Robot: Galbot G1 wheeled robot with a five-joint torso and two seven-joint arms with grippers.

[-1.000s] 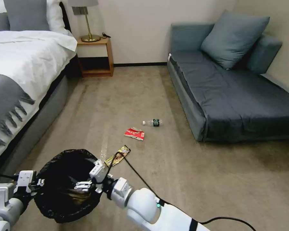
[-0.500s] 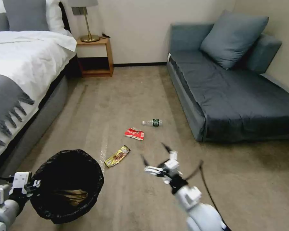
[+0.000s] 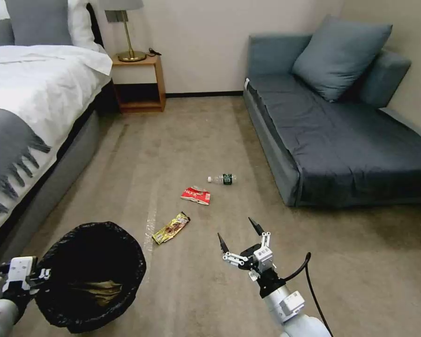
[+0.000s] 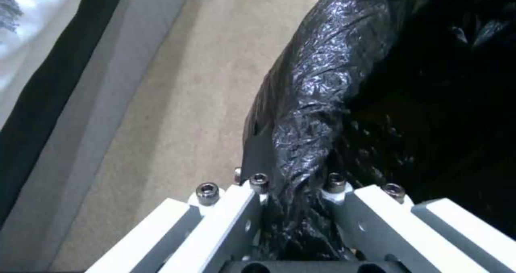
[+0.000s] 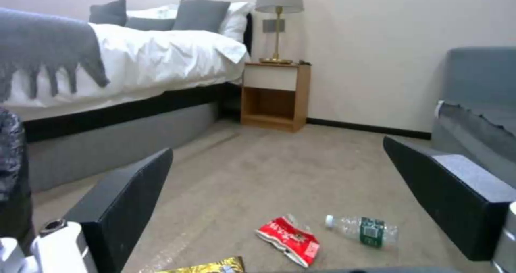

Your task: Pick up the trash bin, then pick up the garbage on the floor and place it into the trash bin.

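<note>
Head view, beige carpet (image 3: 196, 135), bed (image 3: 28, 93), sofa (image 3: 341, 131)

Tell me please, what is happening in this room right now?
A robot is clearing litter from the carpet. Its left gripper is shut on the rim of the bin, and a crumpled paper bag lies inside. The right gripper hangs open above the floor. A gold wrapper, a red packet and a bottle lie on the carpet.

Right gripper (image 3: 238, 235) fingers spread wide
</note>
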